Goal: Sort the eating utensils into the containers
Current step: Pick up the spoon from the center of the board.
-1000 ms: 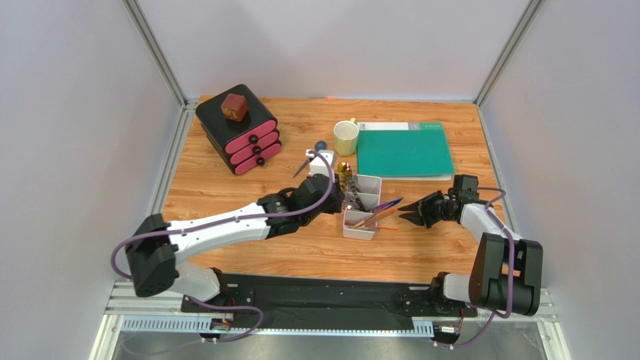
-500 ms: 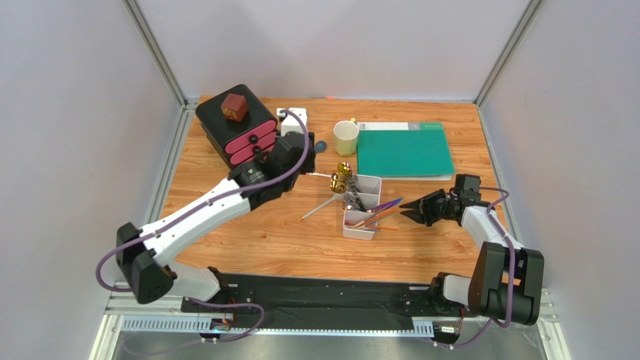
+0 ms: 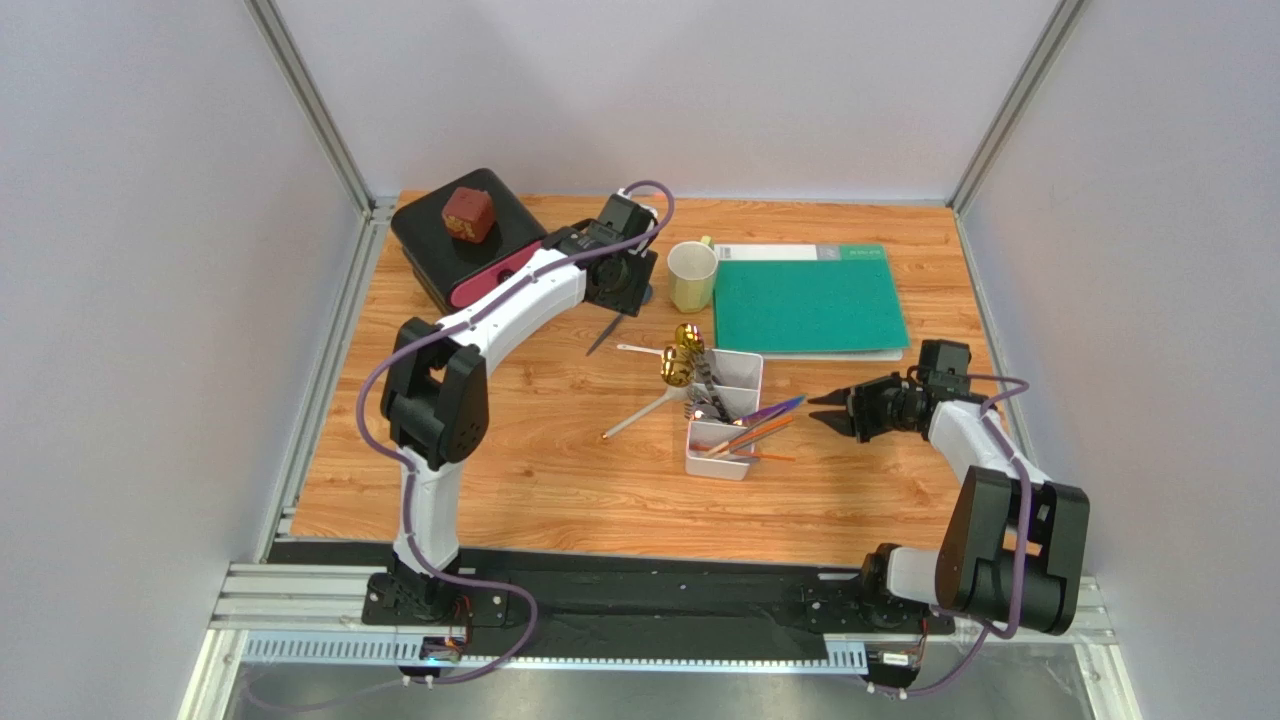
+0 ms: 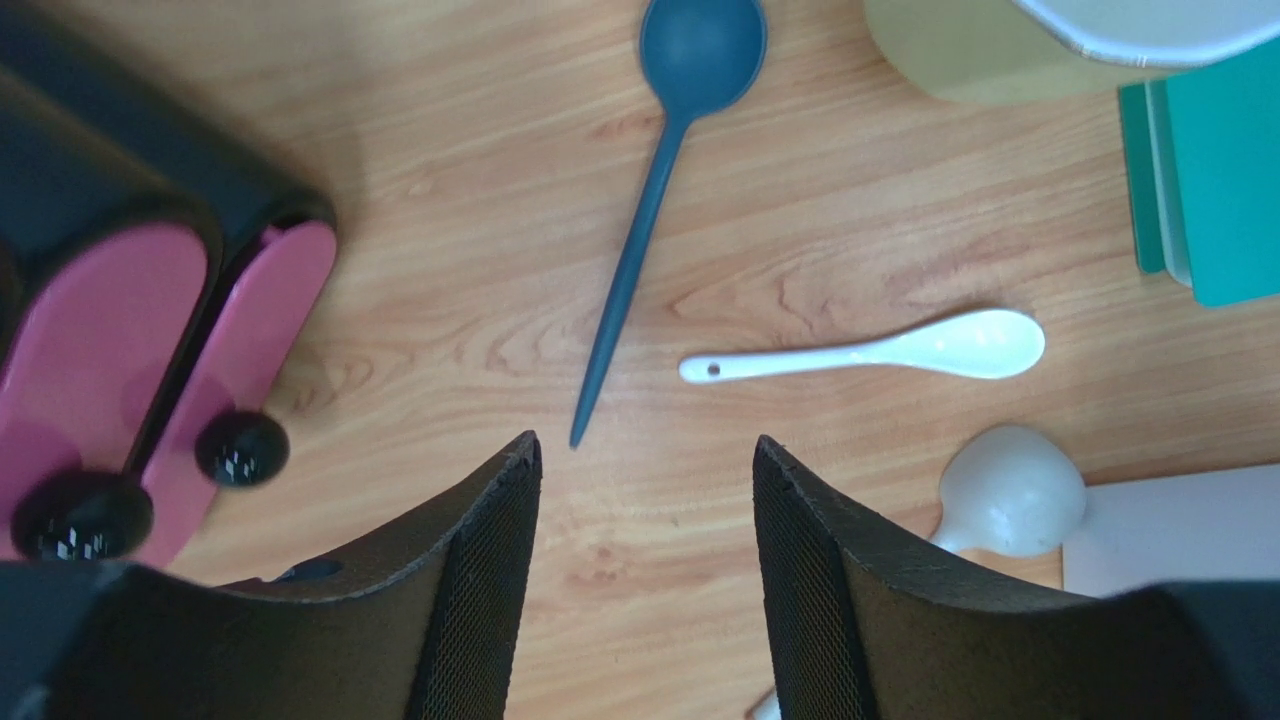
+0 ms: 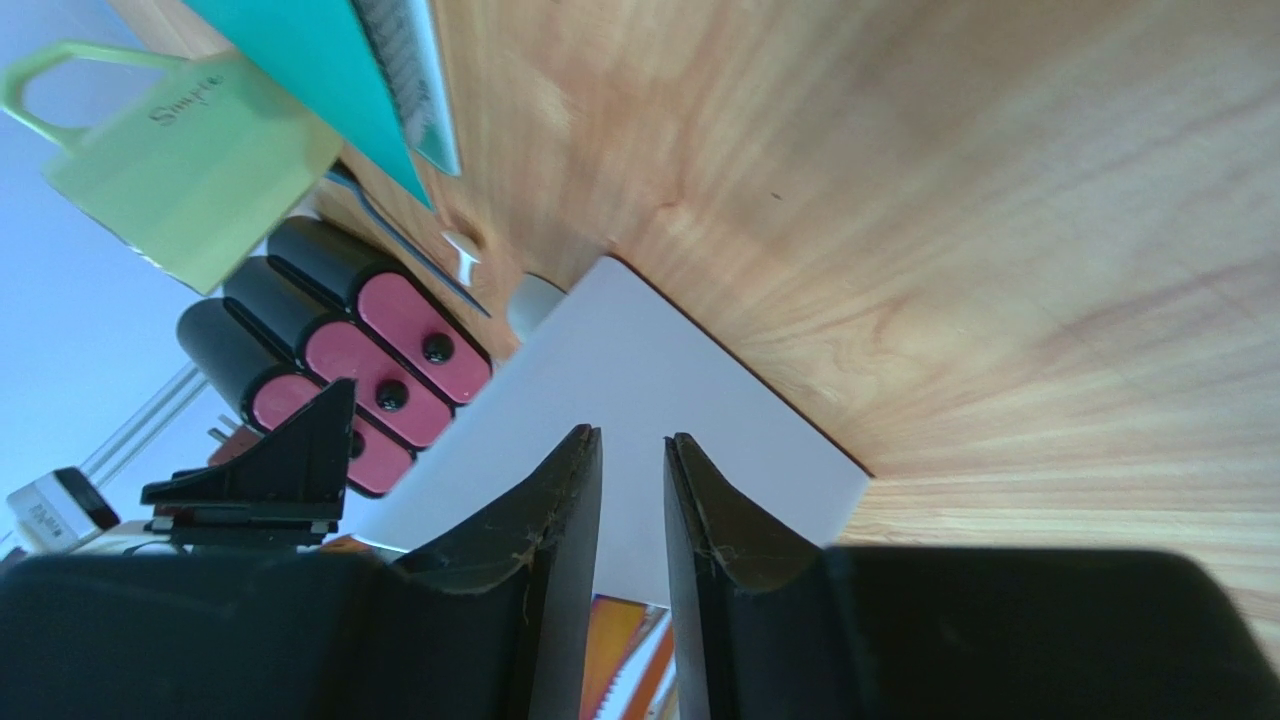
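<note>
Eating utensils (image 3: 744, 428) partly fill the white plastic divided tray (image 3: 718, 468). A slim blue spoon (image 4: 636, 263) and white spoon (image 4: 872, 354) lie loose under the open left gripper (image 4: 643, 450); the right gripper (image 5: 633, 438) gapes slightly, empty.

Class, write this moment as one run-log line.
left gripper: open, above blue spoon, white spoon beside | right gripper: narrowly open, empty, by tray | neither spoon in tray

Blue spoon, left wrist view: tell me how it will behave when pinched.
Blue spoon probably light and stiff: slim, straight handle. Lying flat on the table, it may slide or pivot. The tapered tip could slip from the fingers.
</note>
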`<state>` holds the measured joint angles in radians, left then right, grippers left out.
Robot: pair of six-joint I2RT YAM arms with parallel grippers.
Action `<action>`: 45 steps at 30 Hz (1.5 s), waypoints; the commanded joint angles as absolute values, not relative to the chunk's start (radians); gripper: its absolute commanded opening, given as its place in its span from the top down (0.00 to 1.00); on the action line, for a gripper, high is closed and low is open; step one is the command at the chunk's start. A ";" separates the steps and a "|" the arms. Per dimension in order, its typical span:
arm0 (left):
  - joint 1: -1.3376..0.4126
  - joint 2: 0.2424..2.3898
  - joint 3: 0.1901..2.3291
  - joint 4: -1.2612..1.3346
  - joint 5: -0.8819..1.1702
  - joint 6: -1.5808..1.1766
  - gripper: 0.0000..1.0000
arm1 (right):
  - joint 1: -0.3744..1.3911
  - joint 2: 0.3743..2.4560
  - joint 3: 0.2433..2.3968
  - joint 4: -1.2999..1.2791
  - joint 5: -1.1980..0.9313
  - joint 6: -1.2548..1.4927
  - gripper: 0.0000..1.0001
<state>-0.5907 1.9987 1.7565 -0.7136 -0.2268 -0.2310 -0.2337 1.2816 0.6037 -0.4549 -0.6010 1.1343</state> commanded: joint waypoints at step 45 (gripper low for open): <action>-0.472 2.523 2.281 -0.950 0.041 -0.179 0.59 | -0.242 1.465 0.844 -0.566 -0.569 1.108 0.73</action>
<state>-0.4706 2.5237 2.2940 -0.8906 0.0410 -0.1768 -0.2390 1.4536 0.8120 -0.5503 -0.5678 1.1229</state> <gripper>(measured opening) 0.475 0.271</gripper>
